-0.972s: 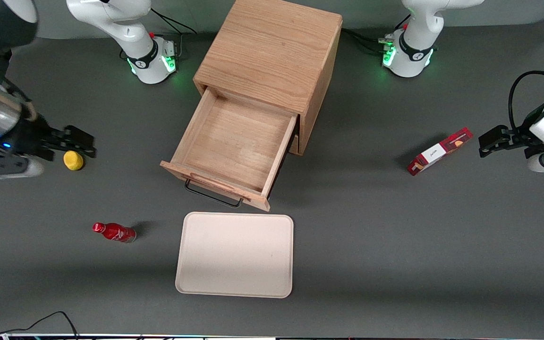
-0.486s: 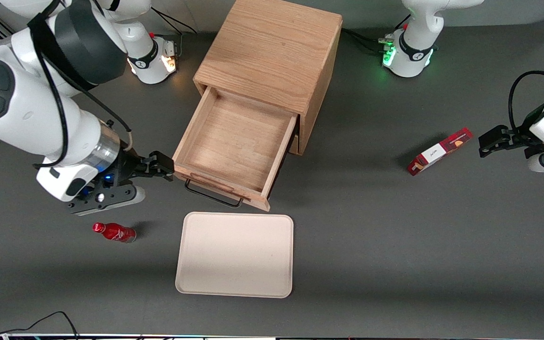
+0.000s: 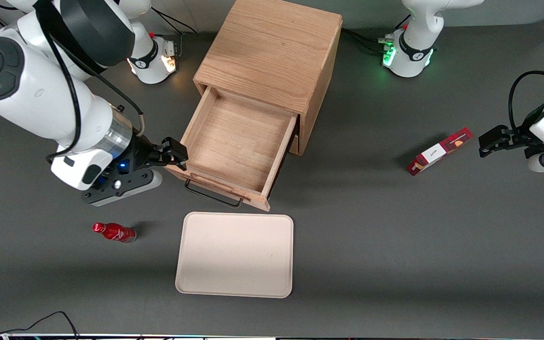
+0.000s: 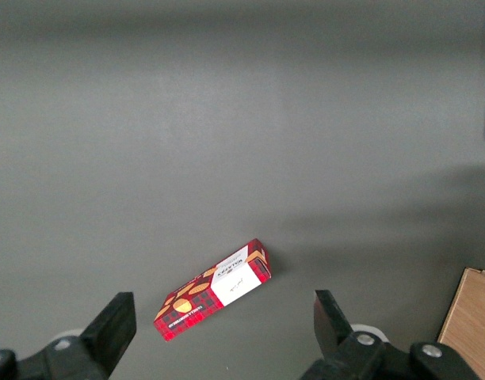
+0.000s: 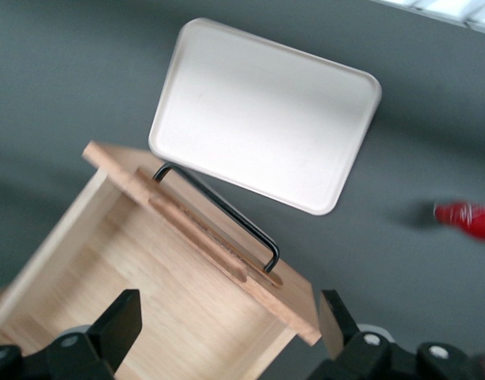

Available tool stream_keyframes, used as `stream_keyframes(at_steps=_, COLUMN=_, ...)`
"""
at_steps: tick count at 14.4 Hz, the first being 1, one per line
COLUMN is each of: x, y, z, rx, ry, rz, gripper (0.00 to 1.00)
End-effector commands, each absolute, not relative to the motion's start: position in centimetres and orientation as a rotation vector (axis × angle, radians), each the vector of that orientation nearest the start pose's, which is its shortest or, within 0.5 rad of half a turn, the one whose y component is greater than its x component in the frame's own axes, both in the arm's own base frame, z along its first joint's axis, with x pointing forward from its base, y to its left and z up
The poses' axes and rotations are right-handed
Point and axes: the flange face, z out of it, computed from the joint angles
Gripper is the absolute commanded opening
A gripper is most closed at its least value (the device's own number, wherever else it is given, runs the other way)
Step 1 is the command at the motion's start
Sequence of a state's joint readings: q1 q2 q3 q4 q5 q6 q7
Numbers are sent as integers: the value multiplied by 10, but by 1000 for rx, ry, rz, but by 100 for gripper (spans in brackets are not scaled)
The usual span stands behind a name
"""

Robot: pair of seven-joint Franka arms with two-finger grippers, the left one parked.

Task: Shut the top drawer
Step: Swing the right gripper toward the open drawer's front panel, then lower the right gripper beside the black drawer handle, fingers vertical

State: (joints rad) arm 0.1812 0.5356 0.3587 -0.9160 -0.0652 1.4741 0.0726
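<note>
My tool (image 3: 174, 153) hovers open and empty at the top drawer (image 3: 234, 141)'s front corner, drawer pulled fully out. Rigid oak on slides; I'd push its front panel (image 5: 219, 241), toward twelve o'clock.

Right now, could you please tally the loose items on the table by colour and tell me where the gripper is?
Red: 2, the bottle and the snack box
Cream: 1, the tray
Yellow: 1, the ball hidden behind the arm
Total: 4
The gripper is open at the corner of the open top drawer, on the working arm's side.
</note>
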Motion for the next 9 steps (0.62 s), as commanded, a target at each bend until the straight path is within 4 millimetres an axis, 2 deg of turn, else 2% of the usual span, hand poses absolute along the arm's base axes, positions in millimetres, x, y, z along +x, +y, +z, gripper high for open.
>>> stream_keyframes(at_steps=1, x=642, y=266, z=586, rx=-2761, ry=-1259, rz=-37, gripper=100)
stream_keyframes(at_steps=2, x=647, y=257, z=584, rx=-2667, ry=-1449, rz=-49, gripper=100)
stream_keyframes(at_steps=4, x=652, y=253, z=575, rx=-2534, ry=-1670, rz=-51, gripper=100)
stream_keyframes(at_steps=7, x=654, y=252, z=574, rx=-2508, ry=-1691, rz=-58, gripper=100)
stream_keyframes(at_steps=9, x=661, y=255, z=553, rx=-2475, ry=-1665, rz=-26, gripper=100)
